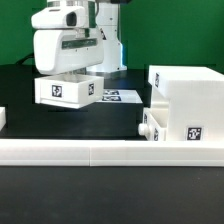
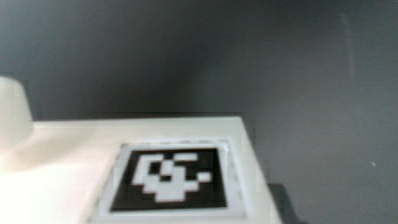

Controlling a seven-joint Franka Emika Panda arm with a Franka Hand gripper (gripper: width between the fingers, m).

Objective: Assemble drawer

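Note:
A small white drawer box (image 1: pixel 66 90) with a black marker tag hangs slightly tilted under my gripper (image 1: pixel 68 76), a little above the black table. My gripper is shut on it, and the box hides the fingertips. In the wrist view the box's tagged face (image 2: pixel 173 175) fills the near part of the picture and a finger shows at the left edge. The large white drawer case (image 1: pixel 186 100) stands at the exterior view's right, with a smaller white part (image 1: pixel 151 126) against its near left corner.
The marker board (image 1: pixel 117 97) lies on the table behind the held box. A long white wall (image 1: pixel 100 151) runs across the front of the table. A white rounded shape (image 2: pixel 13 118) shows at the wrist view's edge.

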